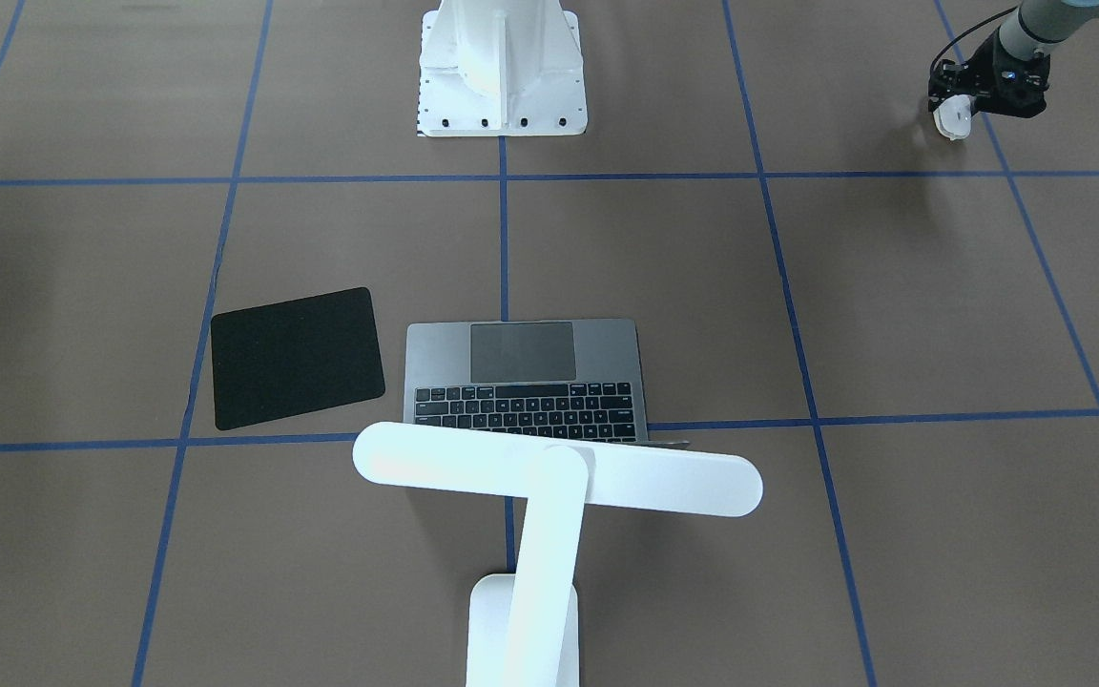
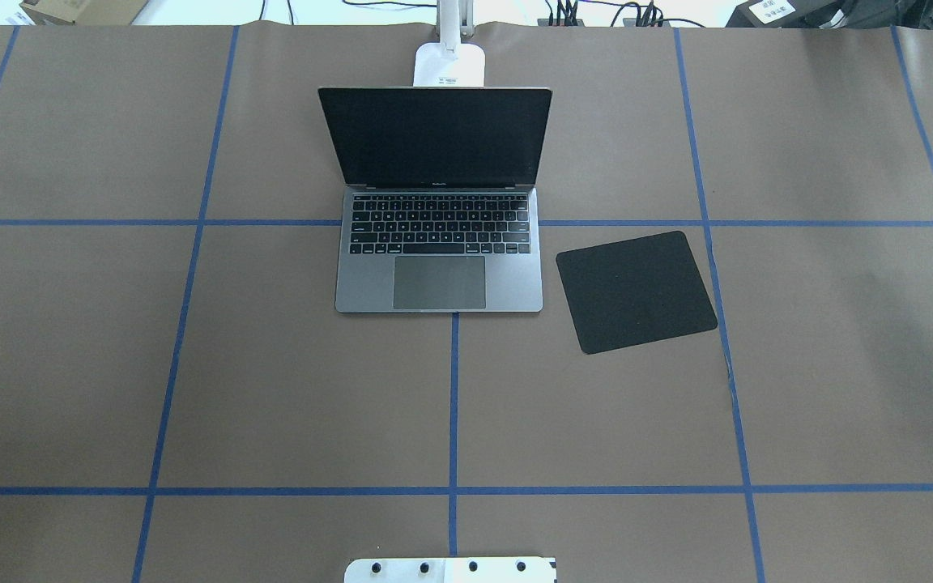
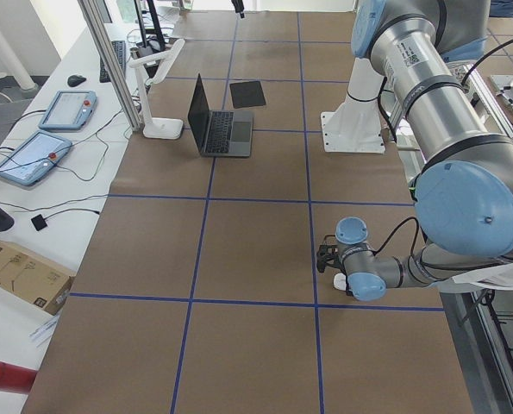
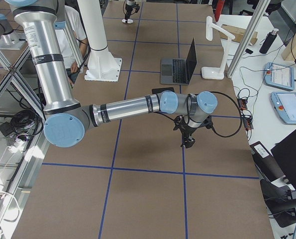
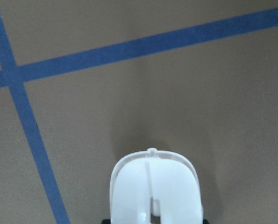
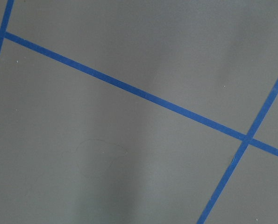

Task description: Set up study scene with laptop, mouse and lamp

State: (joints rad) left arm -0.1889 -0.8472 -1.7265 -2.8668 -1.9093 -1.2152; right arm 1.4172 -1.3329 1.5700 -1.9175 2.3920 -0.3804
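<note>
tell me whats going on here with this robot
The left gripper holds the white mouse near the table's left end, far from the rest. The laptop sits open mid-table, the lamp behind it and a black pad at its right with nothing on it. The right gripper hangs over the table's right side.

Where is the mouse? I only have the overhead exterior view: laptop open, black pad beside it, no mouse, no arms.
Observer: The mouse is far out on the robot's left, between the fingers of the left gripper.
Operator: Lifted yet?
Observer: Cannot tell; the left wrist view shows it over brown paper near blue tape.
Operator: And the right arm?
Observer: The right gripper hangs high past the black pad, farther toward the robot's right.
</note>
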